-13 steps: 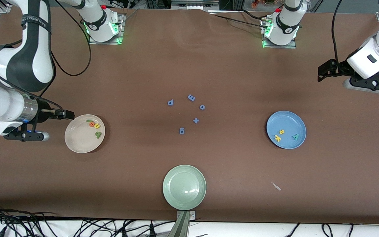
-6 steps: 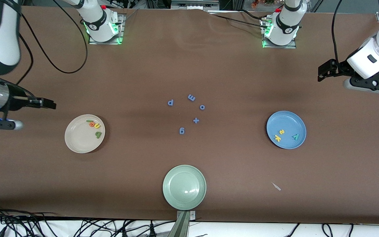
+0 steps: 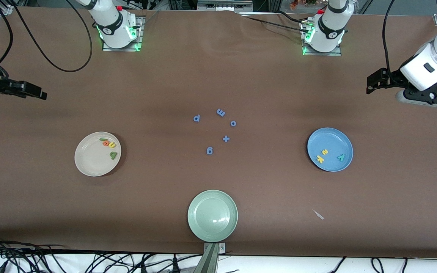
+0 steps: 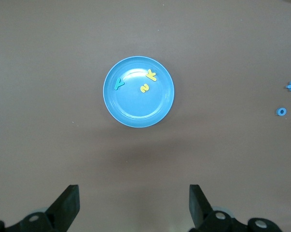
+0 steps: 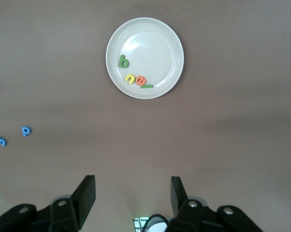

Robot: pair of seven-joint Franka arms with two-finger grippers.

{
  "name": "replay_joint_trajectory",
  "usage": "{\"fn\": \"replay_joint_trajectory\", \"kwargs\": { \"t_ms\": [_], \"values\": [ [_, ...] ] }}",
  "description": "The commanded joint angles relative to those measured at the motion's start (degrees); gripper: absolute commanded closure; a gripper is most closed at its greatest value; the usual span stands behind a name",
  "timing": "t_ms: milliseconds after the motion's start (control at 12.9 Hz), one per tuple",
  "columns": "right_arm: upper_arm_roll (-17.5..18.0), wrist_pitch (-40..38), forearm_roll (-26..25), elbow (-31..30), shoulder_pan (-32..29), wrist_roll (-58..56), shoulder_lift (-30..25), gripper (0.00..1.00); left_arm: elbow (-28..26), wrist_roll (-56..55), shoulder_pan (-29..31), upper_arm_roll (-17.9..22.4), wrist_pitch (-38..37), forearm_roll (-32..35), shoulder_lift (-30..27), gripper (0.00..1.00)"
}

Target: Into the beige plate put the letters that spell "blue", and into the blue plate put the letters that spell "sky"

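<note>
On the tabletop (image 3: pixel 218 76), the beige plate (image 3: pixel 89 163) holds b, u, e and l (image 3: pixel 108 145); the blue plate (image 3: pixel 330 136) holds s, k and y (image 3: pixel 328 155). Right gripper (image 3: pixel 38 94), jaws spread and empty, has pulled away from the beige plate toward its table end; left gripper (image 3: pixel 372 85) waits, jaws wide. Sorting looks finished.

We see the brown bench (image 3: pixel 264 83) carrying the beige plate (image 3: pixel 89 161) below the right tool (image 3: pixel 32 92), the blue plate (image 3: pixel 330 136) below the left tool (image 3: pixel 372 82), a green plate (image 3: pixel 212 215), blue letters (image 3: pixel 220 112) between
</note>
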Motion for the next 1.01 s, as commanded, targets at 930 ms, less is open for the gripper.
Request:
{"fn": "replay_joint_trajectory", "kwargs": {
  "t_ms": [930],
  "values": [
    [5.3, -0.3, -4.9, 2.5, -2.0, 0.9, -0.3, 0.0, 0.5, -0.3, -0.1, 0.0, -0.8, 1.4, -0.4, 0.0]
  ]
}}
